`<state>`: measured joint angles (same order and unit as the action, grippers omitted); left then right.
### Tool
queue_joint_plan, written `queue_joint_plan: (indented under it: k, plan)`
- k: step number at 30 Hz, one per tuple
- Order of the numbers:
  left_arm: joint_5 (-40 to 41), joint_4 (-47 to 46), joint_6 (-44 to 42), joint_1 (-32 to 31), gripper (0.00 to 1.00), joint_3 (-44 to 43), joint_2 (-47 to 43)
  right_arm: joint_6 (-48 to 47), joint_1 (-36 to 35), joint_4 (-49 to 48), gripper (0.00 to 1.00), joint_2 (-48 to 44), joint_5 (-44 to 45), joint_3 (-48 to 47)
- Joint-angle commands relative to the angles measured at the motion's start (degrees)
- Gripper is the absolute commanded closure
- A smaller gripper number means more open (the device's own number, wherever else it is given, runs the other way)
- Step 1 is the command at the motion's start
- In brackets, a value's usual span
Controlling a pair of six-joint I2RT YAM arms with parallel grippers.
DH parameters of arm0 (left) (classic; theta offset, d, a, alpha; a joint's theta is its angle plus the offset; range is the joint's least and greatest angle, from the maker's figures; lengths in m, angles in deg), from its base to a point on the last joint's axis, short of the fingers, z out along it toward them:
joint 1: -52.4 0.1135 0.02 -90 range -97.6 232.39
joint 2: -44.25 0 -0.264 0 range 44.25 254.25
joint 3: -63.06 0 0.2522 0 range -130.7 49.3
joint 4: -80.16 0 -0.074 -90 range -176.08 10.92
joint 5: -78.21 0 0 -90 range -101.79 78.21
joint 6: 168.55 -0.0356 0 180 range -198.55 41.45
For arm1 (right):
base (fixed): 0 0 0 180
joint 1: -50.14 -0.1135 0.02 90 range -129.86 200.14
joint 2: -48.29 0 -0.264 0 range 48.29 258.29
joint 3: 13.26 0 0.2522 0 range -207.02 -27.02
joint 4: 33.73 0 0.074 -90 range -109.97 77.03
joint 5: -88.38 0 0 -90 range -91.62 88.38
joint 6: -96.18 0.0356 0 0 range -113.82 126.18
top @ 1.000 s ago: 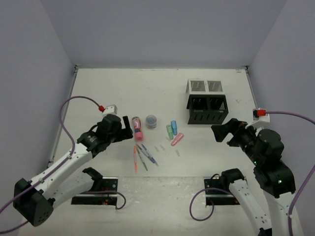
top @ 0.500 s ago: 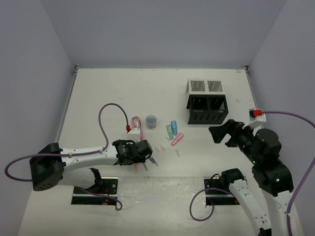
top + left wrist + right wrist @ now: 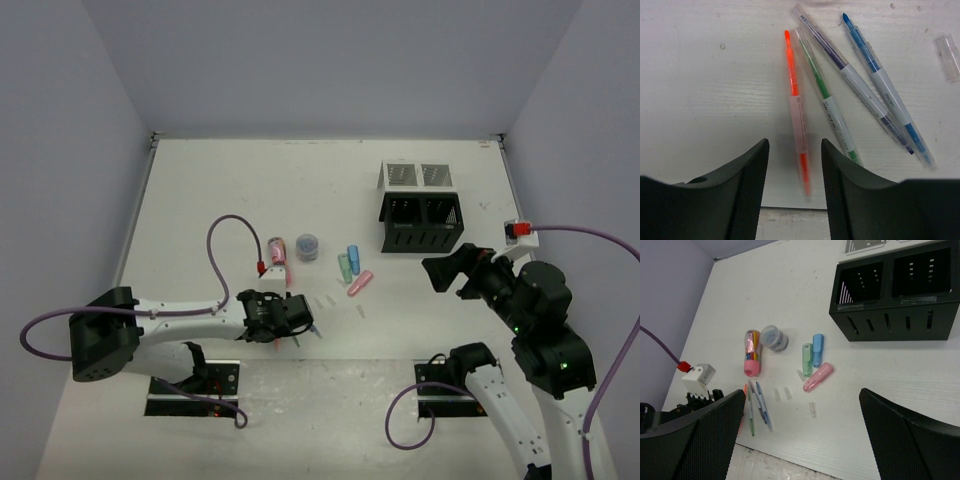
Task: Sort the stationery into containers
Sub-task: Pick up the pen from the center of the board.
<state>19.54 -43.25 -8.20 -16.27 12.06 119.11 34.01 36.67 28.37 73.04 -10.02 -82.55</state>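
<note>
Four thin pens lie fanned near the table's front edge: orange (image 3: 796, 110), green (image 3: 827, 95), grey-purple (image 3: 850, 75) and blue (image 3: 885, 87). My left gripper (image 3: 794, 145) is down over them (image 3: 290, 318), open, its jaws straddling the lower end of the orange pen with a gap on each side. Pink (image 3: 817, 377), green (image 3: 807, 359) and blue (image 3: 817, 350) markers and a round grey-blue pot (image 3: 774, 337) lie mid-table. The black container (image 3: 422, 225) stands at the back right with the white container (image 3: 416, 176) behind it. My right gripper (image 3: 445, 272) hangs open and empty above the table.
A pink-capped tube of coloured items (image 3: 752, 352) lies left of the pot. Small clear caps (image 3: 781, 394) are scattered between pens and markers, one more (image 3: 949, 55) by the blue pen. The table's front edge (image 3: 790, 212) runs just under the left jaws.
My left arm has swung from beside the pink tube down to the pens at the front edge, and its jaws have narrowed around the orange pen. The right arm barely moved.
</note>
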Motion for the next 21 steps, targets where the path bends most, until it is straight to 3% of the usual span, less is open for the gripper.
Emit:
queue_joint_plan:
  k: [1,7,14,19,21]
  plan:
    - [2.1,-2.1,2.3,-0.2,0.53,0.0,1.1,-1.1,0.0,-2.4,0.01,1.1,-2.5,-0.6]
    - [2.5,-3.7,2.5,-0.2,0.67,1.3,3.2,-1.0,0.0,-2.8,0.01,1.3,-3.4,-0.6]
    - [2.8,-3.5,5.9,-0.1,0.7,3.8,4.3,-1.0,0.0,-2.5,0.01,1.2,-3.6,-0.7]
    - [1.7,-3.7,7.7,-0.1,0.99,5.8,4.2,-1.0,0.0,-2.5,0.01,0.9,-3.6,-0.8]
    - [1.6,-3.4,7.8,-0.1,1.0,6.1,3.5,-1.0,0.0,-2.5,0.01,0.8,-3.7,-0.7]
